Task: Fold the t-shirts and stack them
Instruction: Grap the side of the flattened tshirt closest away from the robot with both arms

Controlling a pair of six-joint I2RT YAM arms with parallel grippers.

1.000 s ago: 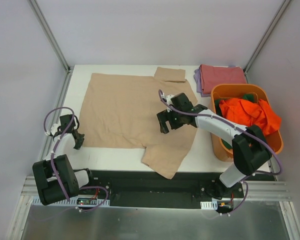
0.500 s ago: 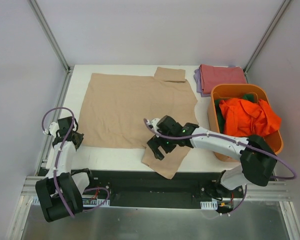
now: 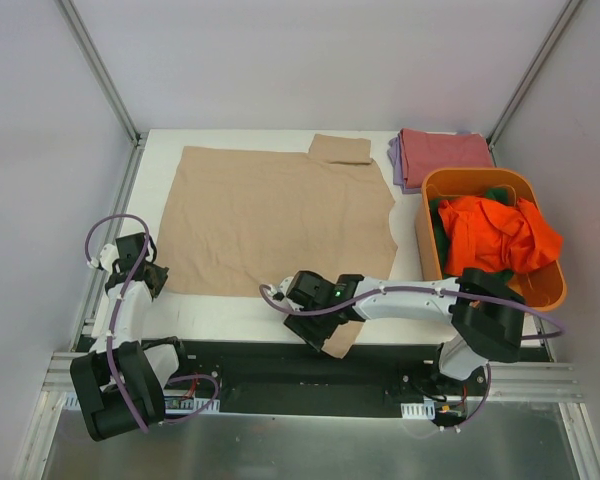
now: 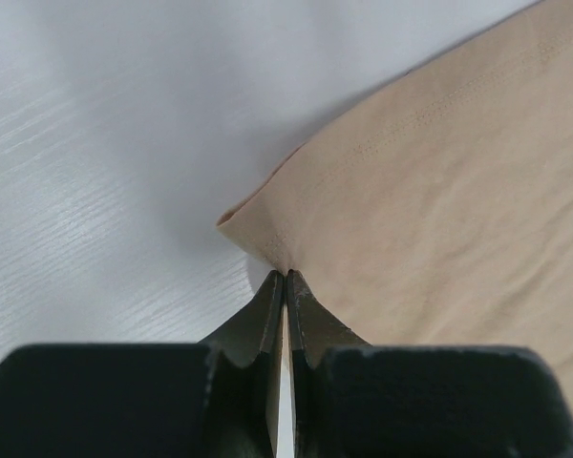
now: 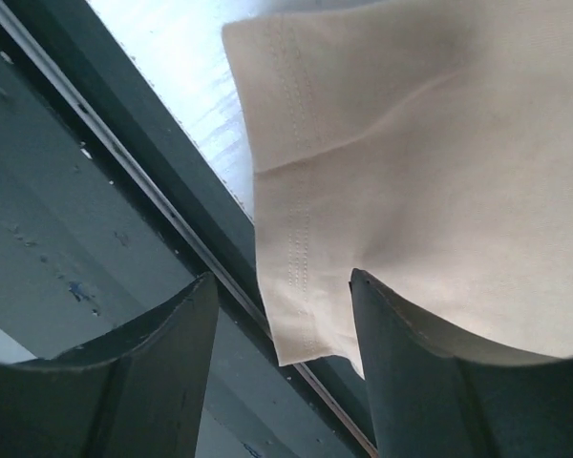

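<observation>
White table point(image 3: 230, 305) fills the middle of the top view, and the beige shirt point(image 3: 270, 215) is spread flat over most of it. Its near sleeve point(image 3: 342, 338) hangs past the table's front edge at lower centre.

A second ago the right hand point(image 3: 302, 328) hovered over the middle of the shirt. Since then it has swept down the frame to that overhanging sleeve. It is now about half open, with one finger point(image 5: 162, 372) either side of the stitched hem point(image 5: 288, 239). It grips nothing yet, and the dark rail point(image 5: 67, 191) below the table edge shows behind the cloth.

The left hand point(image 3: 148, 275) has barely moved at the left of the frame. Its wrist view shows it closed to a thin slit. The shirt's lower-left corner point(image 4: 258, 234) meets its tips and looks pinched there, though the hold is shallow.

This probably means one corner is anchored while the right hand lines up on the sleeve for the first fold. That fold has not begun, as the body lies unfolded and the far sleeve point(image 3: 340, 148) is still out flat at the top. Closing on the hem looks like the next need, and it may slip off such a thin edge.

At upper right a small folded stack point(image 3: 435, 155) of red and lavender waits. Below it the tub point(image 3: 430, 262) holds an orange shirt point(image 3: 495, 230) and a dark green one point(image 3: 497, 193), so much of the task remains.
</observation>
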